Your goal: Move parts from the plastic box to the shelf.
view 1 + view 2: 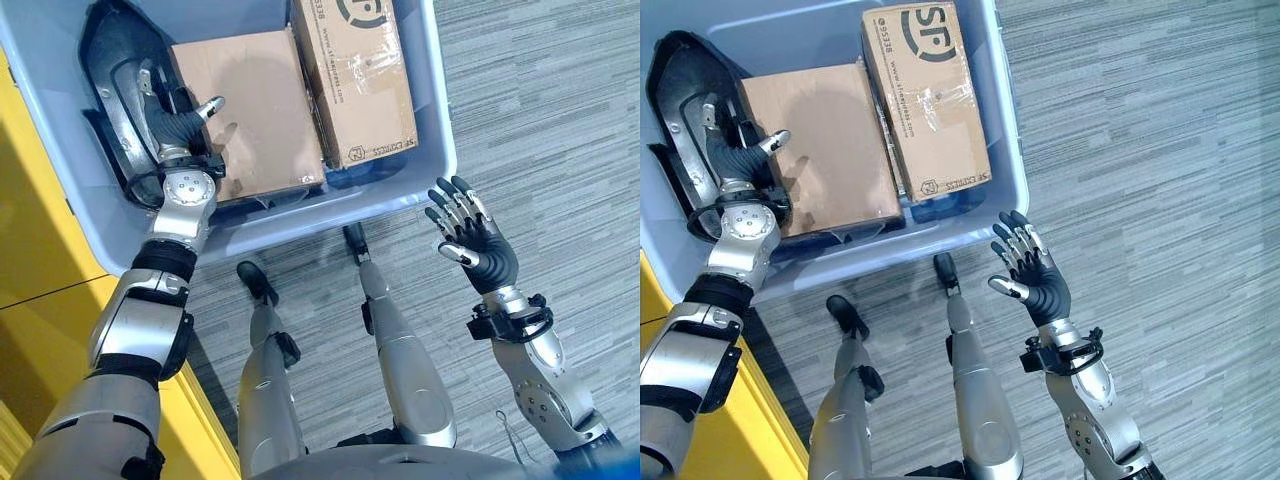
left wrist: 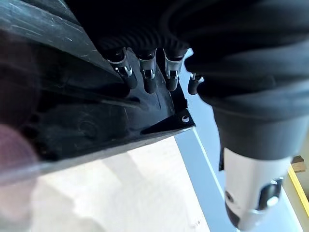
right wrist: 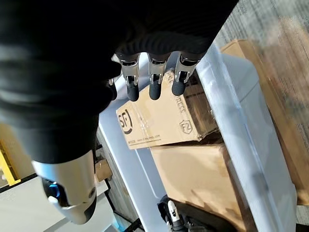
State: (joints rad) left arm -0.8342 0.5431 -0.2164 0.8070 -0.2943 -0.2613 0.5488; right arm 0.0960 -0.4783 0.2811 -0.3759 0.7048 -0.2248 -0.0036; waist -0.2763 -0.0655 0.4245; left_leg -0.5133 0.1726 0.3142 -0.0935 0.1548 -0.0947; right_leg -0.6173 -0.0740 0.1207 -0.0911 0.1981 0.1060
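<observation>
At the upper left of the left eye view, the left hand (image 1: 178, 125) was down inside the plastic box (image 1: 440, 120), fingers spread open over the black moulded part (image 1: 108, 70) that lay along the box's left wall, the thumb sticking out toward the plain cardboard box (image 1: 245, 110). Its own wrist view showed the dark fingertips (image 2: 149, 83) held straight over that black part, so I judged it not to be grasping the part yet. Toward the lower right of the frame, the right hand (image 1: 1032, 268) hung over the grey carpet (image 1: 1160, 150) outside the box, palm down, fingers straight and relaxed, holding nothing.

The black part ran lengthwise from the top of the frame down toward the near wall of the box, its long axis roughly parallel to the left wall; its upper end curved round near the far corner, and its lower end sat close to the left wrist. A second cardboard box with printing (image 1: 355, 70) lay beside the plain one, on the right.

To do this step well, the fingers should probably close over the rim before lifting, and the lift should go straight up along the wall so the long part would not catch on the plain cardboard box. The free right hand could steady the far end once it cleared the rim
</observation>
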